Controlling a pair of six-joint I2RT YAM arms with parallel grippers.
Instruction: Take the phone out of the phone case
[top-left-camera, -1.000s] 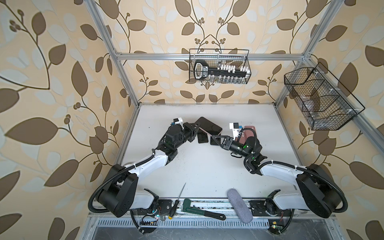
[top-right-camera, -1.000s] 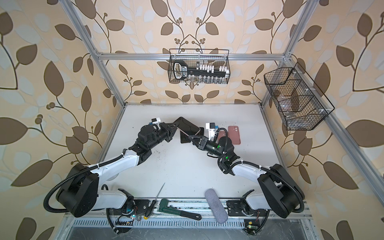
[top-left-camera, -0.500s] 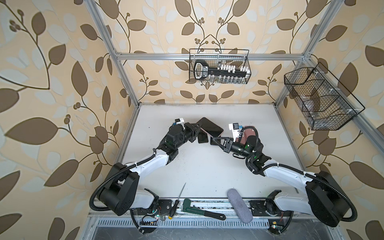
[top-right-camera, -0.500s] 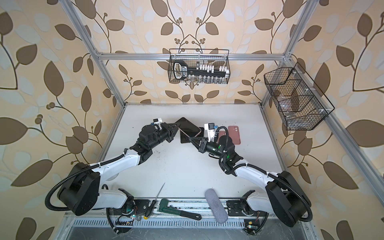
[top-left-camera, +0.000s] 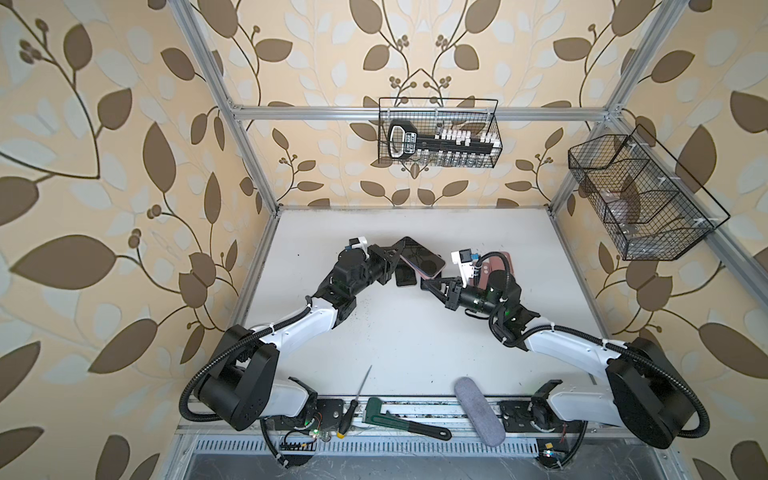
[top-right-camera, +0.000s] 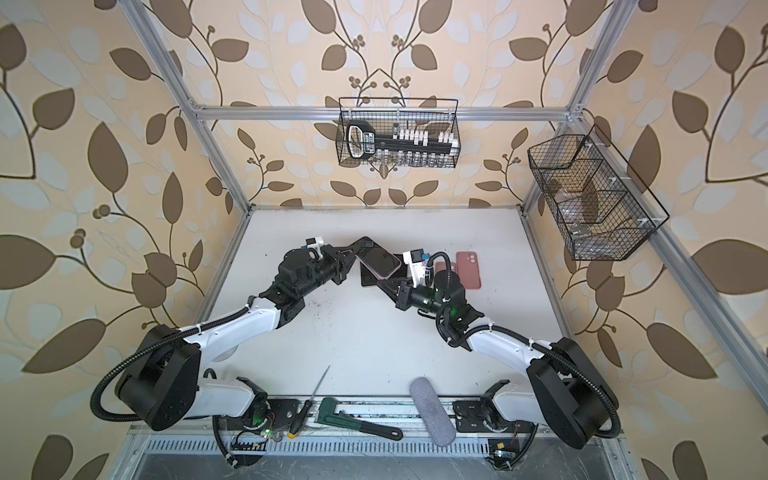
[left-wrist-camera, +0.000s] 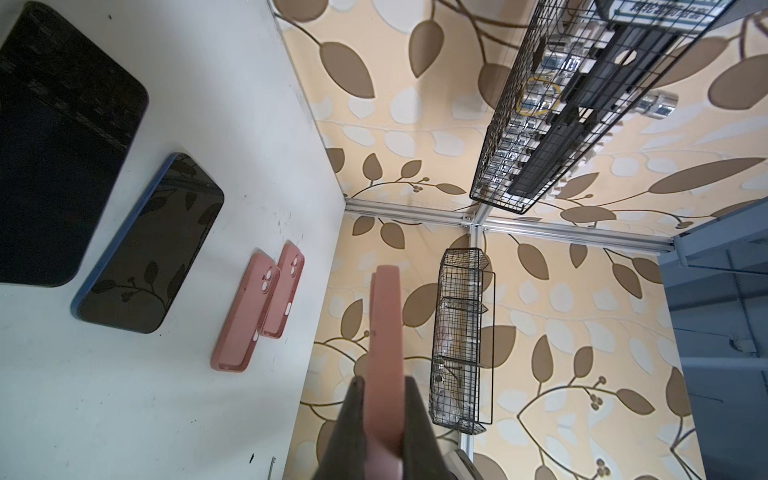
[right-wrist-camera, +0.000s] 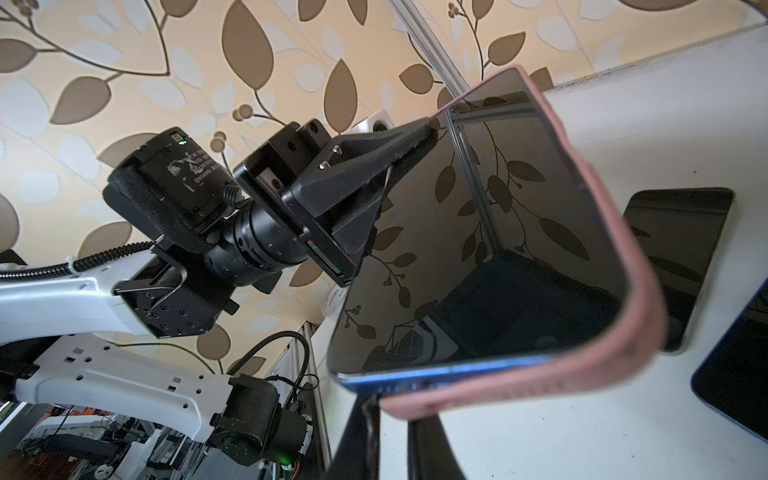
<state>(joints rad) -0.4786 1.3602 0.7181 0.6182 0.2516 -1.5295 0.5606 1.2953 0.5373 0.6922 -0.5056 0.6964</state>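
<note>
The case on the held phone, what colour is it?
Pink; the case shows best in the right wrist view.

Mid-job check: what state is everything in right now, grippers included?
phone case: raised, tilted, pulled off one end of the phone
phone: partly in the case, screen dark
left gripper: shut on the phone case's edge
right gripper: shut on the phone case's peeled corner
spare cases: flat on the table, apparently empty
blue-edged phone: bare, flat, screen dark
</note>
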